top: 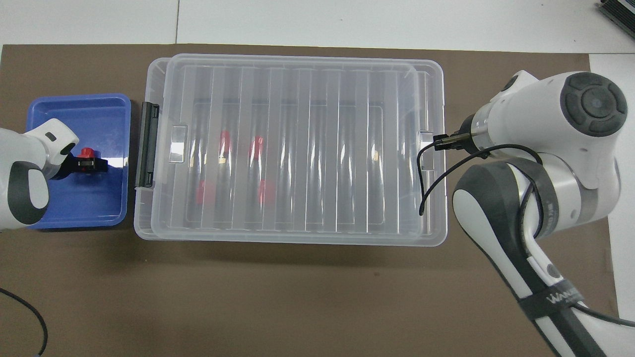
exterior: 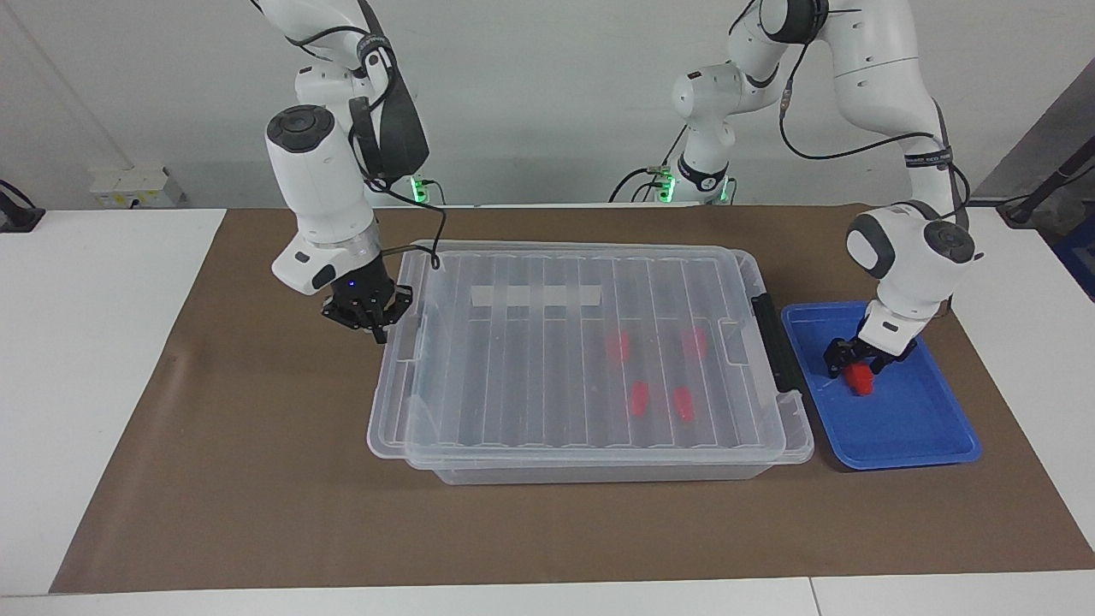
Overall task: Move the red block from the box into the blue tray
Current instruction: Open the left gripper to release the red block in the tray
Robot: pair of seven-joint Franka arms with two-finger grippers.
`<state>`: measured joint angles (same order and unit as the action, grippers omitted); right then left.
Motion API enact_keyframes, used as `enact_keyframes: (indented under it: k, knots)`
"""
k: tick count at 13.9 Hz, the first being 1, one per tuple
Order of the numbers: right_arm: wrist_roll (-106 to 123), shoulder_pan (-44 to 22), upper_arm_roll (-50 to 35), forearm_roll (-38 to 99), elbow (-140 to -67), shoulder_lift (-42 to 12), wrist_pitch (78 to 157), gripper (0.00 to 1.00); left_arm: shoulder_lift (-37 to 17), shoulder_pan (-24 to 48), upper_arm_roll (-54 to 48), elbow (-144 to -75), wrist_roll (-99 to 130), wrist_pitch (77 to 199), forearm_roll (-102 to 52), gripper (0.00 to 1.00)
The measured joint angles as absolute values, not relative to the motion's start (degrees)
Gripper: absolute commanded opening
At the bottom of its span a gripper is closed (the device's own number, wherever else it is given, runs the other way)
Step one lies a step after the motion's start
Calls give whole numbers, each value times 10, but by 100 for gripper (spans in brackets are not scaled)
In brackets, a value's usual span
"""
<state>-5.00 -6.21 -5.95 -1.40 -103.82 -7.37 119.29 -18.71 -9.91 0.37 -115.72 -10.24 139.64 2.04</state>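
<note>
The left gripper (exterior: 861, 373) was down in the blue tray (exterior: 920, 428), its fingers set on either side of a red block (exterior: 860, 382) and opening to release it. The block sat at or just above the tray floor; the views did not settle whether it touched. The tray lay on the brown mat (exterior: 257, 479), just beside the box (exterior: 590, 376), at the left arm's end of the table.

The right gripper (exterior: 374, 323) was at the box's edge toward the right arm's end of the table, its fingers close together against the rim of the lid (exterior: 513, 359); I could not tell whether they pinched the lid or only touched it.

The lid lay over the box, shifted a little askew. Its black handle (exterior: 777, 342) faced the tray, and a white tape strip (exterior: 535, 296) ran along the lid nearer the robots. Four more red blocks (exterior: 618, 346) showed through the ribbed lid, lying on the box floor in the half toward the tray.
</note>
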Motion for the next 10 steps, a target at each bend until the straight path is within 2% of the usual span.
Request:
enact_keyframes:
  k: [3,5,10]
  knots:
    - [-56,-62,-59,-13,-1038,-74,1195,0,-180,-98,-1,-1080,-102,1266,20,87]
    - [-77,-62,-58,-13,-1039,-74,1203,0,-161,-90,-2,-1036,-102,1195,20,100]
    - [-92,-50,-55,-13,-1043,-82,1204,0,-76,-80,-6,-1022,-102,1081,20,100]
